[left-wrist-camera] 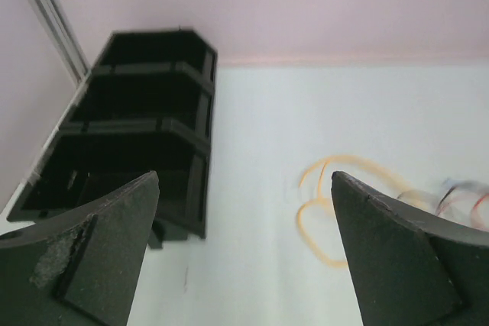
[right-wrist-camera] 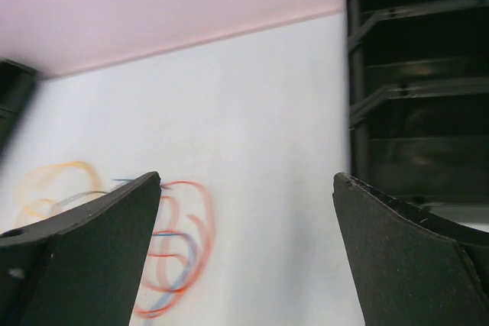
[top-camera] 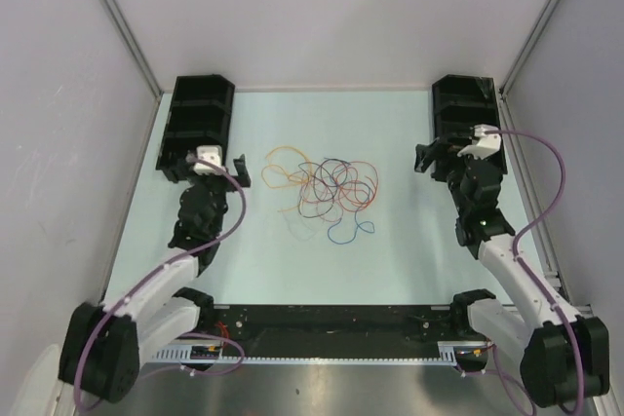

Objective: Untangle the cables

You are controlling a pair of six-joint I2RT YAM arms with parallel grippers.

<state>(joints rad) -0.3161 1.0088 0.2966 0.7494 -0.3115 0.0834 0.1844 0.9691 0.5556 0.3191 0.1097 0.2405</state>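
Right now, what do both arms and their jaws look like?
Left arm and right arm match: black joint housings, white lower links, a white block at each wrist, and a thick mauve cable looping along each. The jaws are wide, black and wedge-shaped. In the left wrist view one carries a grey scuff.

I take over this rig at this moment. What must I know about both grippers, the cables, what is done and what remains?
Left gripper: open, empty, left of the pile, not touching it.
Right gripper: open, empty, right of the pile, not touching it.
Cables: one tangled heap mid-table; orange loops on its left side, a blue loop nearest the arms.
Done: nothing visible; no cable lies separate.
Left: all the untangling.
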